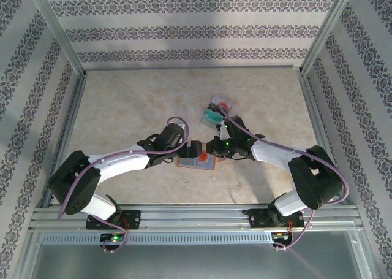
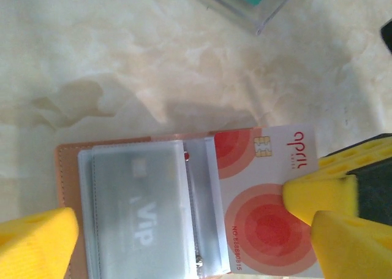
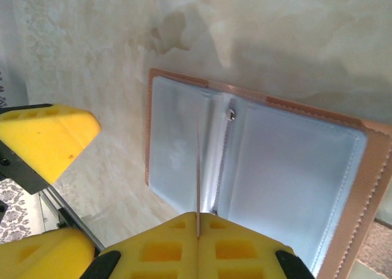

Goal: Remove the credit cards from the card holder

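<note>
While the right gripper (image 3: 197,222) has its yellow pads pressed together on the edge of a red-and-white card (image 2: 263,187), the left gripper (image 1: 194,149) hangs just beside it with its jaws spread wide and nothing between them. In the top view the card holder (image 3: 288,162) lies open on the marbled table (image 1: 122,107), at 6 o'clock from the table's middle. Both gripper heads crowd over it, the left arm reaching in from 8 o'clock and the right from 4 o'clock, so little of the brown leather shows past them.

From the left wrist, the gripped card is out of the holder, held above its 3 o'clock side. Its 9 o'clock end is uncovered, and the right gripper's pads cover its 3 to 4 o'clock edge. A grey card marked VIP (image 2: 138,211) sits inside the sleeve at 9 o'clock of the red one. From the right wrist the gripped card shows edge-on as a thin line over the holder's fold, with pale sleeves on either side.

At 1 o'clock from the holder, apart from it, lies a small pile (image 1: 215,110) showing teal and red. Patterned walls (image 1: 184,27) close the table at 9, 12 and 3 o'clock, and a metal rail (image 1: 196,214) runs along 6 o'clock.
</note>
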`<state>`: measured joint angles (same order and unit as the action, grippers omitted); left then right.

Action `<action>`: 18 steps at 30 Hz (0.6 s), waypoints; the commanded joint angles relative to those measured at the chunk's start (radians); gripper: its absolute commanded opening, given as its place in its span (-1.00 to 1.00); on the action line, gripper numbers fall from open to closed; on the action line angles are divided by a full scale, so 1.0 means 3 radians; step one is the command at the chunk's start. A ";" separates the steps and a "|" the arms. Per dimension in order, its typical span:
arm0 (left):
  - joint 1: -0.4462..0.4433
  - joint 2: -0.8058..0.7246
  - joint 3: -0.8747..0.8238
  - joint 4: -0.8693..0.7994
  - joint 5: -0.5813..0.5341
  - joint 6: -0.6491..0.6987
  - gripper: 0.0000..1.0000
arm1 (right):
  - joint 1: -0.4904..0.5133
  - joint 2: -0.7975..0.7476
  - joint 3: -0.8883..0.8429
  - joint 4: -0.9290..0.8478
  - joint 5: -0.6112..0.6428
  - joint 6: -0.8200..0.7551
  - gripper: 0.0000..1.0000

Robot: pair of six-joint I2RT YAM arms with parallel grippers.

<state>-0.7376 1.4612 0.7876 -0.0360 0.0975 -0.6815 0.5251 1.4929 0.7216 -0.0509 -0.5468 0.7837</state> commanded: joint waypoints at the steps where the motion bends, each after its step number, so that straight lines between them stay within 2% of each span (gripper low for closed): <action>1: 0.0045 -0.0181 0.0034 -0.0199 -0.0221 0.0074 0.99 | -0.0041 -0.0052 0.0183 -0.0276 0.0036 -0.0236 -0.87; 11: 0.0080 -0.0658 -0.0099 -0.0512 -0.0757 0.0193 0.99 | -0.0129 0.0034 0.0810 -0.1135 0.0289 -0.0884 -0.84; 18: 0.0124 -0.0989 -0.0289 -0.0550 -0.0982 0.0191 0.99 | -0.0200 0.0184 0.1256 -0.1628 0.0547 -0.1385 -0.85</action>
<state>-0.7155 1.1984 0.7235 -0.1566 -0.1375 -0.6445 0.4793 1.5249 1.0496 -0.4332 -0.4397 0.4690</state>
